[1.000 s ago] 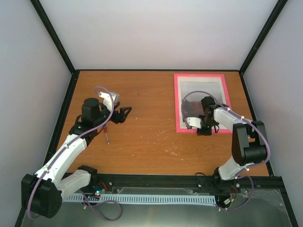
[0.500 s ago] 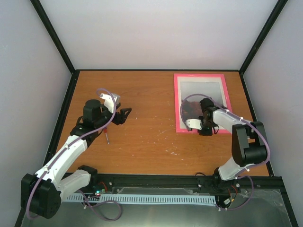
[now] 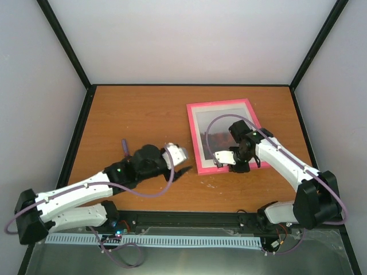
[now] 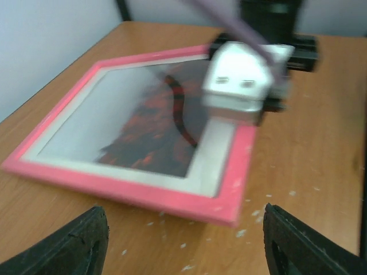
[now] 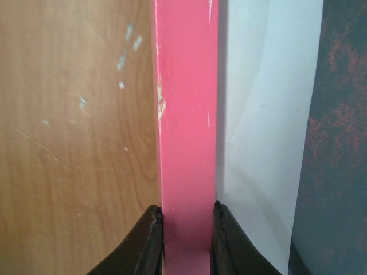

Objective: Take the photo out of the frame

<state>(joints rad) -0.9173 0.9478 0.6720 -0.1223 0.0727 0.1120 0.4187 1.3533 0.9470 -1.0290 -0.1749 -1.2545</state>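
Left hand is open with jaws wide, hovering high over the tabletop just left of the frame, by its near-left corner. The frame is tilted and skewed, with the photo inside it, face up. Right hand is clamped tight on the frame's near pink rail.
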